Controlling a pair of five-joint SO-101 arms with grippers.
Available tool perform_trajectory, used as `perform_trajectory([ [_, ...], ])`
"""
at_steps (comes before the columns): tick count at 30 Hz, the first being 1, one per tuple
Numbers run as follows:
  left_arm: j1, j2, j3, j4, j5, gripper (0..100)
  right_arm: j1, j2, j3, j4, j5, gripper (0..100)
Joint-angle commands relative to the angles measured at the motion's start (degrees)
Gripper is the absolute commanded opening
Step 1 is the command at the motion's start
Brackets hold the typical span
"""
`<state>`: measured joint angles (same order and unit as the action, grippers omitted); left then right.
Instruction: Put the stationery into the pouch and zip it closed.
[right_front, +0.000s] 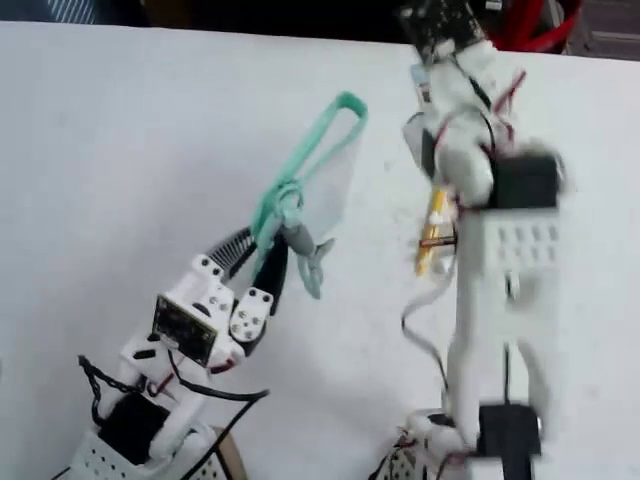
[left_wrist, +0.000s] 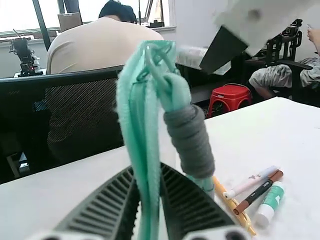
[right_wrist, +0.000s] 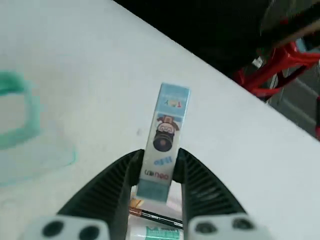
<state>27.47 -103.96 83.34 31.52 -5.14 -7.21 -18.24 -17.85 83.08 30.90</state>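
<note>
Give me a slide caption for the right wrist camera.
Right gripper clamps a small eraser above the white table, teal pouch nearby.

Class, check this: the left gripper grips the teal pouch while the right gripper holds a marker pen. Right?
No: the right wrist view shows the right gripper holding a small blue eraser, not a marker pen. The left gripper does grip the teal pouch.
</note>
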Motion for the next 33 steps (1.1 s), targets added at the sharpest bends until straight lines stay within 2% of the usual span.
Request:
perform_trajectory([
  [1,-1.6,-0.3,0.5,-0.7,1.0,2,-2.9,-8.2,-1.6,8.1,6.5,1.9],
  [4,-1.4,-0.3,2.5,-1.0,1.0,2,-4.5,-8.7,-1.3,15.5,12.2,1.9],
  [11,-0.3,-0.5,4.3,-0.8,0.7,2,-3.8,-9.6,0.7,15.5,17.5,1.9],
  [21,-0.3,-0.5,4.5,-1.0,0.9,2,-15.1,-12.9,0.3,15.4,18.6,1.9],
  [25,-0.3,-0.5,4.5,-0.8,0.9,2,-16.0,-7.8,-2.5,15.4,18.5,1.8],
  [33,-0.3,-0.5,4.5,-0.7,0.9,2,-15.3,6.6,-19.1,15.6,18.3,1.8],
])
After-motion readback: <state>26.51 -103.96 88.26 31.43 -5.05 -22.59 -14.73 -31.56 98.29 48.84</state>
